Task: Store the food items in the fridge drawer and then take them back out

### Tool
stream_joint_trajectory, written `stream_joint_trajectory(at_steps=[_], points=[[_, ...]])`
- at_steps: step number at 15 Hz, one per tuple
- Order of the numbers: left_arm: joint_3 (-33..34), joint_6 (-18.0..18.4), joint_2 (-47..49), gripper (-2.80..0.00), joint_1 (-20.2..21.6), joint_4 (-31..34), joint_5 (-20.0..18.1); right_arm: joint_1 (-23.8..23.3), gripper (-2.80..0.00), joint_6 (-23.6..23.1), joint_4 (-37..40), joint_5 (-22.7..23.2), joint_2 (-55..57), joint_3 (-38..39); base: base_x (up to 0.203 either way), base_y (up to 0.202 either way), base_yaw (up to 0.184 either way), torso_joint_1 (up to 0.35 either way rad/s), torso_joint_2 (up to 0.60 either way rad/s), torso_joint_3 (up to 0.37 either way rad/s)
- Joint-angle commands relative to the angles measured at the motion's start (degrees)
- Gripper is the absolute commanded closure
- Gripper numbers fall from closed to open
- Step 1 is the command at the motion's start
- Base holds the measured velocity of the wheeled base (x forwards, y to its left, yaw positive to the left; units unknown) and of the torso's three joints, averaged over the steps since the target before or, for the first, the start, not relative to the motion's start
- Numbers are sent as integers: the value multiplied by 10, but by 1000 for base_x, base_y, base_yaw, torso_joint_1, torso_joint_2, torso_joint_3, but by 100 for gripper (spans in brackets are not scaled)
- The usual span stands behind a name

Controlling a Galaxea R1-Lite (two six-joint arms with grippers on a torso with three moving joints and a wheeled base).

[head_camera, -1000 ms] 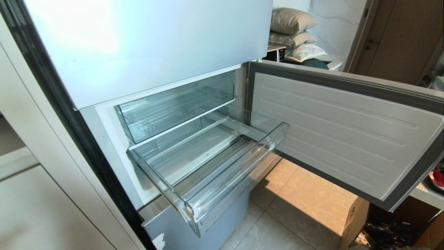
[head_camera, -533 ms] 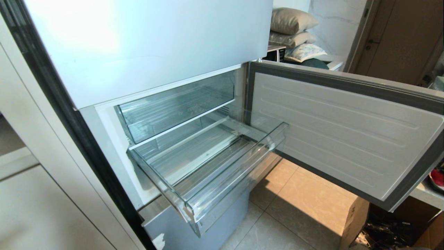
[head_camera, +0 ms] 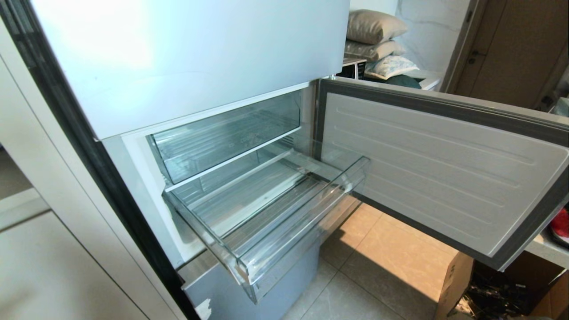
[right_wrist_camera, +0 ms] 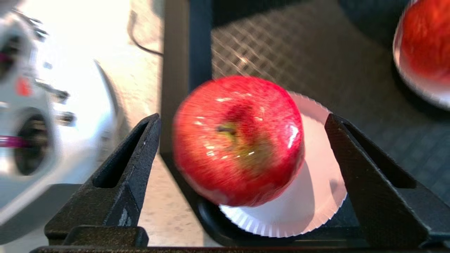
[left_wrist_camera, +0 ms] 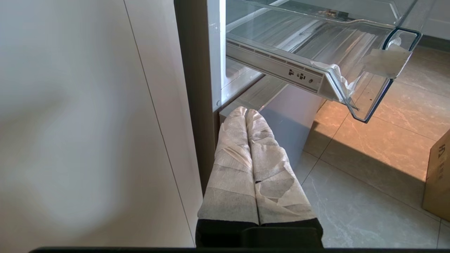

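Seen from the right wrist, a glossy red apple [right_wrist_camera: 239,140] rests on a white paper plate [right_wrist_camera: 316,196] on a dark mesh tray. My right gripper [right_wrist_camera: 242,119] hovers over it, open, one finger to each side with a gap on both. A second red-orange fruit [right_wrist_camera: 425,38] lies on another plate at the tray's far corner. The fridge drawer [head_camera: 306,209] is pulled out and holds nothing; white tape [left_wrist_camera: 383,61] marks its front corner. My left gripper [left_wrist_camera: 246,112] hangs shut by the fridge base, below the drawer. Neither arm shows in the head view.
The deeper clear bin [head_camera: 222,138] sits pushed in above the drawer. The open fridge door [head_camera: 444,169] stretches across the right side. A cardboard box [head_camera: 453,284] stands on the tiled floor under it. A white machine part [right_wrist_camera: 52,116] is beside the tray.
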Motion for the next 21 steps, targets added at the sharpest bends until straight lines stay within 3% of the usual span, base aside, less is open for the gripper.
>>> stream_joint_trajectory(at_steps=[1, 5, 8, 9, 13, 16, 18, 21], points=[[0, 0, 0, 0, 0, 0, 0, 8, -280, 0, 3, 2, -31, -1, 0, 0, 0, 0, 0, 0], [0, 0, 0, 0, 0, 0, 0, 20, -280, 3, 27, -1, -95, 18, 0, 0, 0, 0, 0, 0], [0, 0, 0, 0, -1, 0, 0, 19, -280, 7, 26, -2, -189, 83, 0, 0, 0, 0, 0, 0], [0, 0, 0, 0, 0, 0, 0, 17, 0, 9, 25, -2, -226, 106, 0, 0, 0, 0, 0, 0], [0, 0, 0, 0, 0, 0, 0, 0, 0, 60, 25, -15, -384, 215, 0, 0, 0, 0, 0, 0], [0, 0, 0, 0, 0, 0, 0, 7, 0, 47, 24, -10, -551, 361, 0, 0, 0, 0, 0, 0], [0, 0, 0, 0, 0, 0, 0, 72, 0, -2, 27, -5, -681, 468, 0, 0, 0, 0, 0, 0], [0, 0, 0, 0, 0, 0, 0, 232, 0, -101, 42, -6, -871, 591, 0, 0, 0, 0, 0, 0]])
